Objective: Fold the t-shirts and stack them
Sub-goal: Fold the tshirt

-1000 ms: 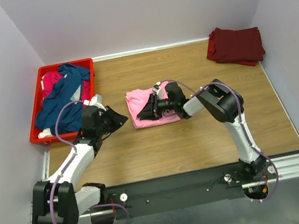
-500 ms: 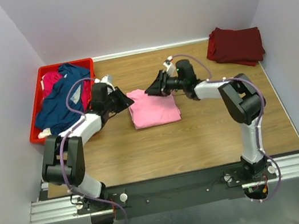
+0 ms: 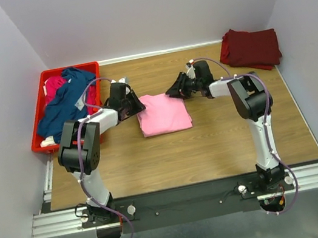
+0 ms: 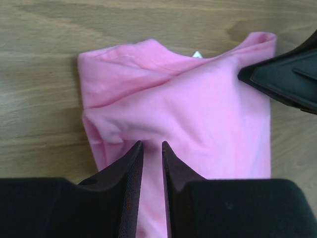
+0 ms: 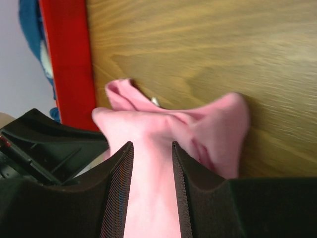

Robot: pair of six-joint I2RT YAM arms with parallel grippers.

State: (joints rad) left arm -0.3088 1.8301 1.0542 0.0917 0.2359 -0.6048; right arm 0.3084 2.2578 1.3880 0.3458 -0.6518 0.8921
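Both my arms have just gone from the near part of the light pink t-shirt [image 3: 164, 115] up to its back edge. A sec ago my right gripper [image 5: 152, 145] was over the middle of the cloth and my left gripper [image 4: 148, 145] hung higher up at the side facing the red crate [image 3: 52, 72]. Now the left is on the back corner nearest the crate and the right is on the back corner away from it.

The shirt itself hasn't shifted: same spot, just right of the crate, lying as a flat folded rectangle w/ a few soft creases.

Left fingers are drawn nearly together w/ a strip of pink in the slit, and creases run in toward the tips, but I don't read it as pinched. Right fingers sit a bit wider, parted over the cloth w/ nothing clamped between them.

What that means, imo: flattening is done and I'm at both back corners but holding neither, so this is either one more fold toward me or a lift to carry it off. The maroon t-shirt [image 3: 250, 47] lies folded well right of the crate, by the back wall, prob the stack spot.

The navy t-shirt [image 3: 64, 108] and magenta t-shirt [image 3: 53, 87] are in the crate, not yet folded, so I'm roughly halfway.
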